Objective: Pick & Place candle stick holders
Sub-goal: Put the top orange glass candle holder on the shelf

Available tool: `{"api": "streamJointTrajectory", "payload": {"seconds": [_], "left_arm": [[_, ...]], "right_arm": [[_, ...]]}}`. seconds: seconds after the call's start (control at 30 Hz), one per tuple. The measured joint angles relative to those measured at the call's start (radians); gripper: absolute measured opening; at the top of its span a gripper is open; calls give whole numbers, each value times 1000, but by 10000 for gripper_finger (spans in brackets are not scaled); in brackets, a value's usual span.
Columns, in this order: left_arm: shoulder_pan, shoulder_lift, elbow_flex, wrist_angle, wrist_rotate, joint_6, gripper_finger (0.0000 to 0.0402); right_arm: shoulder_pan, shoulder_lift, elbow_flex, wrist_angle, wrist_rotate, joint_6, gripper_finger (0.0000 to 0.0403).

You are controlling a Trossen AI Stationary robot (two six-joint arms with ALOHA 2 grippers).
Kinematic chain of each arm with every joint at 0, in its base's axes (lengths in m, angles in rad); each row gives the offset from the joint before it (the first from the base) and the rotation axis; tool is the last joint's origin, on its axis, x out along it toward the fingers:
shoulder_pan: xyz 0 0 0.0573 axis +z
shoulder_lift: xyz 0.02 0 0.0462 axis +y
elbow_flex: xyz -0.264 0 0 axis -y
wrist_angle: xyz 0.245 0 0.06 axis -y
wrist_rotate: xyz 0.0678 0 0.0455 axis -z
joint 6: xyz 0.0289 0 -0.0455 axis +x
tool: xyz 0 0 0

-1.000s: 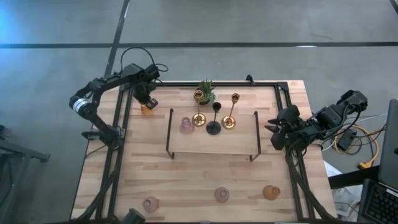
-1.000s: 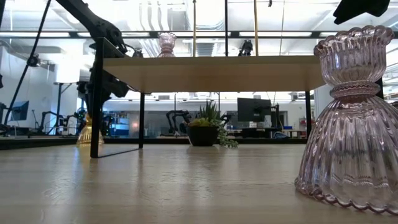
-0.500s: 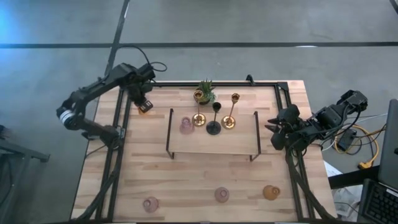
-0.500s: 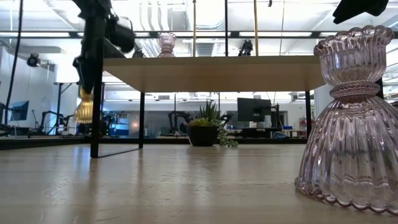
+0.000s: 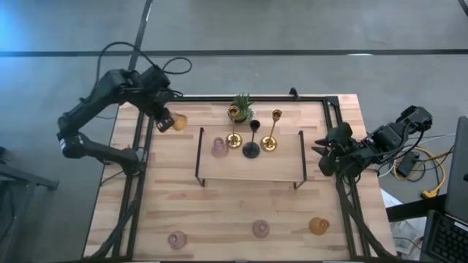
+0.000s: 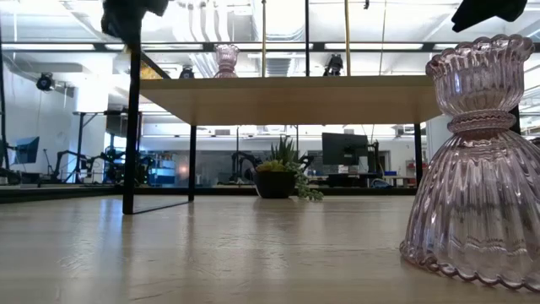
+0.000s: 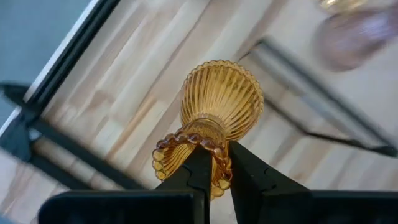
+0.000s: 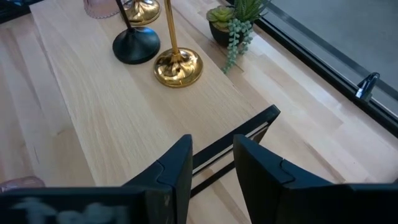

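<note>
Two arms work at the wooden desk (image 5: 219,212), and only the left one carries anything. The left hand (image 5: 164,121) is clenched on an amber glass candle holder (image 7: 214,115), its dark fingers (image 7: 200,168) pinching the beaded cup while the ribbed foot points away from the wrist; the holder hangs tilted in the air above the desk's far-left corner, just left of a low riser shelf (image 5: 248,166).

On that shelf stand a pink glass holder (image 5: 219,147), two slim gold candlesticks (image 5: 234,135) and (image 5: 271,131), and a slim black candlestick (image 5: 252,142) between them. Just behind the shelf sits a small potted plant (image 5: 241,108).

Along the desk's near edge rest two more pink glass holders (image 5: 177,239) and (image 5: 261,229) and another amber holder (image 5: 319,226), well apart from one another. One pink holder (image 6: 477,160) fills the right side of the low view, upright on the desk.

The right hand (image 5: 322,157) waits at the desk's right edge beside the shelf, grasping nothing, its fingers (image 8: 171,168) standing slightly apart.
</note>
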Motion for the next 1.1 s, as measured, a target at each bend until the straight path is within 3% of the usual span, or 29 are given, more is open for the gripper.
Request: {"api": "streamJointTrajectory", "payload": {"seconds": [0.27,0.53,0.87,1.1], "left_arm": [[-143,-50,152,0,7,-99,35],[-353,-75,152,3,7,-148,35],[-796,87,149,124,-22,-194,35],[-915,220,163,132,-73,-199,35]], "right_arm": [[0,-1,0,0,-1,2,107],[0,-2,1,0,-1,-2,113],[0,-1,1,2,-1,5,105],[0,0,21,29,-55,13,96]]}}
